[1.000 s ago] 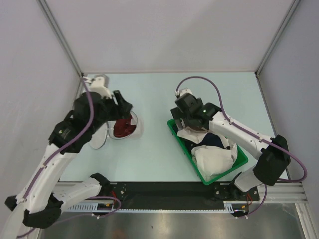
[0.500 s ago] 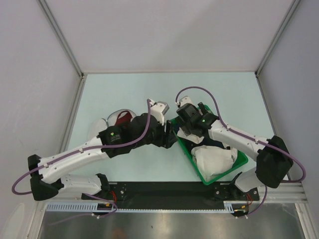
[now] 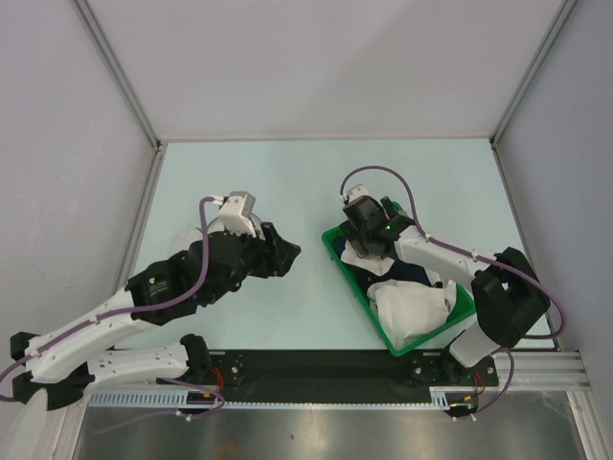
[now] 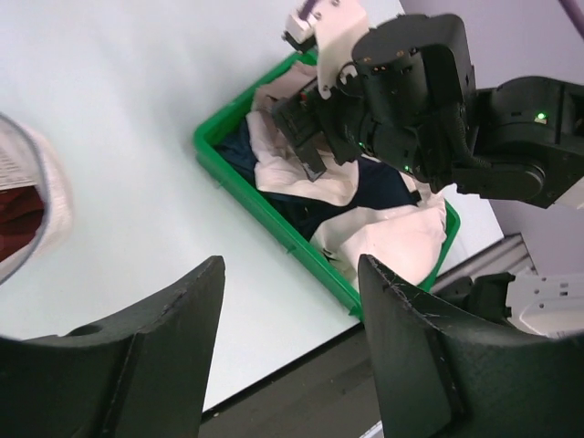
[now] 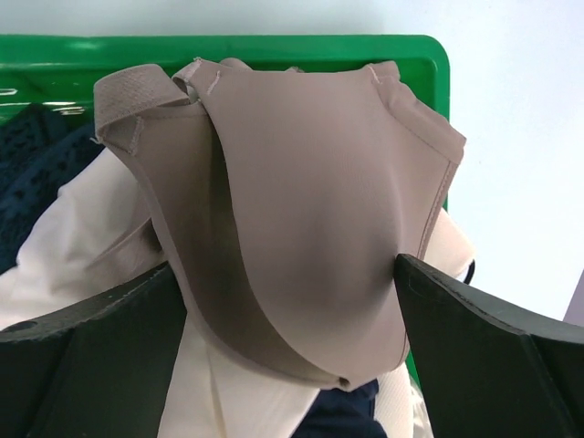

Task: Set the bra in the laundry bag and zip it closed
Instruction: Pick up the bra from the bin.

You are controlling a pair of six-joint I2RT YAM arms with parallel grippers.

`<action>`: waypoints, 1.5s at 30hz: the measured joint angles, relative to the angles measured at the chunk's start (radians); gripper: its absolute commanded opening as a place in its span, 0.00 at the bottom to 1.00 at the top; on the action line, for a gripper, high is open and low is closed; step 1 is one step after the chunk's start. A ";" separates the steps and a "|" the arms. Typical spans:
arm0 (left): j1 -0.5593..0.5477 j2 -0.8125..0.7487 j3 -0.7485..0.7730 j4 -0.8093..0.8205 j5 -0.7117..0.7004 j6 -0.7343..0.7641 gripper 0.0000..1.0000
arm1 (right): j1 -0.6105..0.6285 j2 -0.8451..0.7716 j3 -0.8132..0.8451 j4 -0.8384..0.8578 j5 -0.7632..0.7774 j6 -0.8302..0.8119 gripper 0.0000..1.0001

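Note:
The laundry bag (image 4: pixel 44 178) shows in the left wrist view, as a white mesh rim at the left edge. The dark red bra (image 4: pixel 16 214) lies inside it. From above, my left arm covers the bra and most of the bag. My left gripper (image 3: pixel 284 254) (image 4: pixel 290 274) hovers open and empty over the bare table between bag and basket. My right gripper (image 3: pixel 357 247) (image 5: pixel 287 265) is down in the green basket (image 3: pixel 462 309). Its jaws stand wide on either side of a taupe padded garment (image 5: pixel 301 173), the right finger touching its edge.
The green basket (image 4: pixel 265 217) (image 5: pixel 274 46) sits at the right and holds white cloth (image 3: pixel 412 302) and a navy garment (image 3: pixel 414 271). Its near corner reaches close to the black rail (image 3: pixel 316 364) at the table's front edge. Grey walls close in the back and sides.
My left gripper left the bag, swung right to the basket's edge, then drew back to mid-table. The right gripper shifted slightly deeper into the basket and stayed wide.

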 measured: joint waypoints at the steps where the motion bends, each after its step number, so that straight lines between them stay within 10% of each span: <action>1: 0.002 -0.022 -0.008 -0.006 -0.016 -0.008 0.66 | -0.006 0.011 0.000 0.008 0.000 -0.003 0.91; 22: 0.055 -0.041 -0.057 -0.043 -0.063 -0.051 0.67 | -0.027 -0.068 0.025 -0.033 0.034 0.005 0.14; 33: 0.175 -0.026 -0.035 0.020 0.153 0.080 0.87 | -0.028 -0.271 0.244 -0.171 -0.046 0.024 0.00; 45: 0.191 -0.060 0.097 0.077 0.423 0.312 0.97 | -0.087 -0.345 0.396 -0.235 -0.573 0.168 0.00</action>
